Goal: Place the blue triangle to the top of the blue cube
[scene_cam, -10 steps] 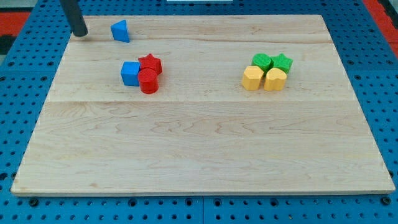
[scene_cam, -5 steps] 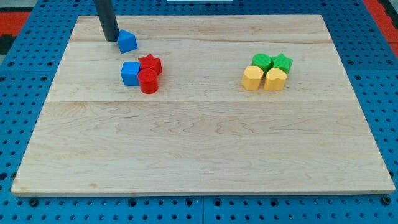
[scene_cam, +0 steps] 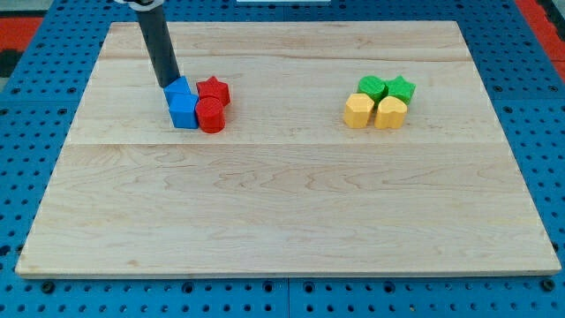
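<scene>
A pale wooden board point(scene_cam: 291, 203) lies on a blue pegboard table point(scene_cam: 35, 106). The straight dark rod point(scene_cam: 159, 46) slants down from the view's top left; it has no jaws, and my tip point(scene_cam: 170, 86) touches the small blue plastic triangle point(scene_cam: 179, 88) at its top-left edge. That triangle sits against the top of the blue plastic cube point(scene_cam: 184, 111). A red star point(scene_cam: 214, 89) and red cylinder point(scene_cam: 210, 116) touch the cube's right. Well apart to the right cluster two green blocks point(scene_cam: 372, 87) point(scene_cam: 401, 87) and two yellow blocks point(scene_cam: 357, 111) point(scene_cam: 390, 113).

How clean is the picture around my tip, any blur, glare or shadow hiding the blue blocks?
Camera view: sharp, evenly lit, no glare; my tip touches the blue triangle, which is pressed against the blue cube, edges hard to separate; only faint shadows under blocks.
</scene>
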{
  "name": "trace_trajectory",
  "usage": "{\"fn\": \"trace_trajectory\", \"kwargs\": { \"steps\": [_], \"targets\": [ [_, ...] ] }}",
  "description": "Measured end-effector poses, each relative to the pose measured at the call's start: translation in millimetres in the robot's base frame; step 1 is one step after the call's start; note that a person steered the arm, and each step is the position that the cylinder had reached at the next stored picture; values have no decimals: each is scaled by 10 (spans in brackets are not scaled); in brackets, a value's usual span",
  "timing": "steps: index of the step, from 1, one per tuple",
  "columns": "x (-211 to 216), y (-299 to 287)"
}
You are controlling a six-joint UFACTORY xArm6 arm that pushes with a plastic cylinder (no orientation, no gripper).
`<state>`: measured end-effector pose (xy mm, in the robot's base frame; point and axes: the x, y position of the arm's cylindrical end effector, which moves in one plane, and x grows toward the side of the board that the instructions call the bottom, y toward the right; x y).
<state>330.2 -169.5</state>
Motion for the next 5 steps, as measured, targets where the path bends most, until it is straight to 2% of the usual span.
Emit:
{"fn": "trace_trajectory", "kwargs": {
  "steps": [2,5],
  "targets": [
    [0,-133],
    [0,332]
  ]
}}
